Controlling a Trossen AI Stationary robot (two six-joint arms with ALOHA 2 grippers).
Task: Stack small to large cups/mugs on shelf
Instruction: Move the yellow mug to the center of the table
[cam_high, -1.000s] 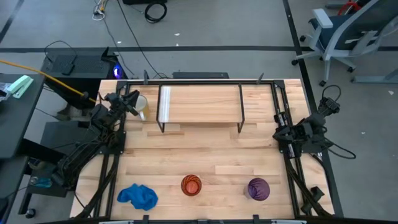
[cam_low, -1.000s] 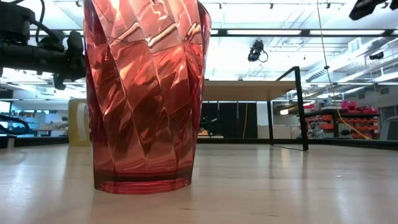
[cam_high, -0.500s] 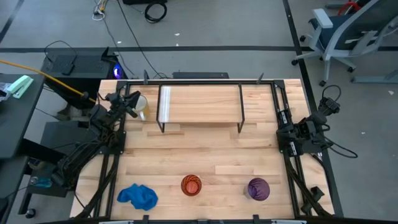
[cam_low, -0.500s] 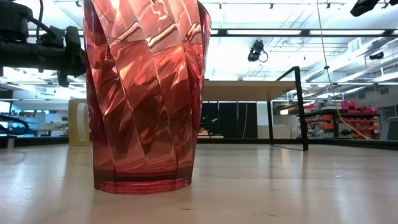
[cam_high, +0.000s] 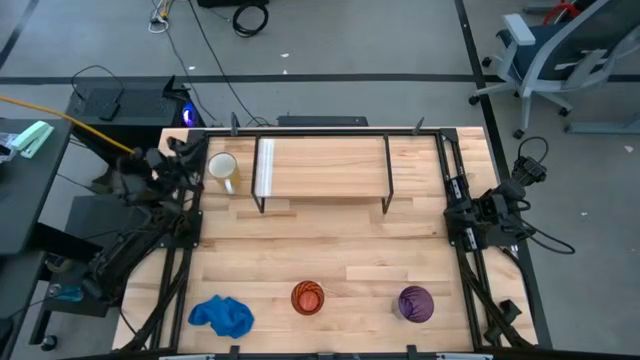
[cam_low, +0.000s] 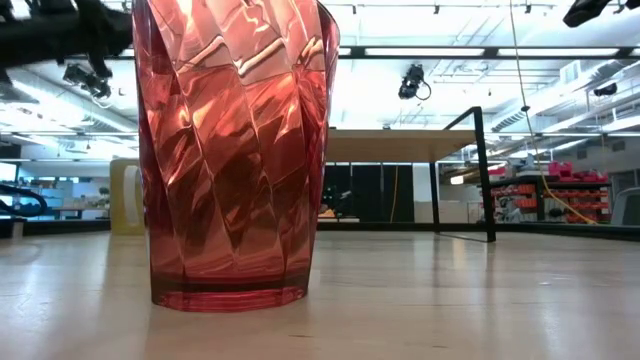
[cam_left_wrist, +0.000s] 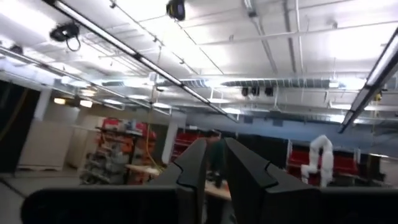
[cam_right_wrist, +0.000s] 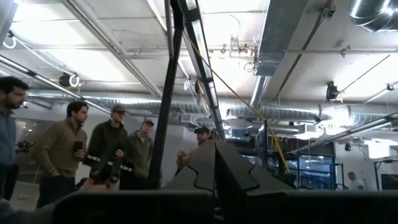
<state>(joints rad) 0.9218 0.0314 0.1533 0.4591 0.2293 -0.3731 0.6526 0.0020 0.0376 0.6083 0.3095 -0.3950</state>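
Note:
The white mug (cam_high: 221, 168) stands on its base on the tabletop, just left of the shelf (cam_high: 323, 163); it also shows in the low view (cam_low: 125, 195). The orange swirl cup (cam_high: 308, 298) and the purple tumbler (cam_high: 416, 303) stand upright near the table's near edge. The orange cup looms large in the low view (cam_low: 235, 150). The shelf board (cam_low: 400, 145) bears nothing. My left gripper (cam_high: 175, 160) is at the table's far left edge, left of the mug, tipped upward, empty, with a narrow gap between its fingers (cam_left_wrist: 215, 163). My right gripper (cam_high: 455, 215) waits at the right edge, shut (cam_right_wrist: 215, 149).
A crumpled blue cloth (cam_high: 222, 315) lies near the front left corner. The shelf's black legs (cam_low: 485, 175) stand on the tabletop at the far middle. Several people stand in the room beyond the table (cam_right_wrist: 74, 155).
My left gripper has drawn back from the white mug toward the table's left edge, risen and tipped upward. The mug has stayed where it was, now fully in view from above.

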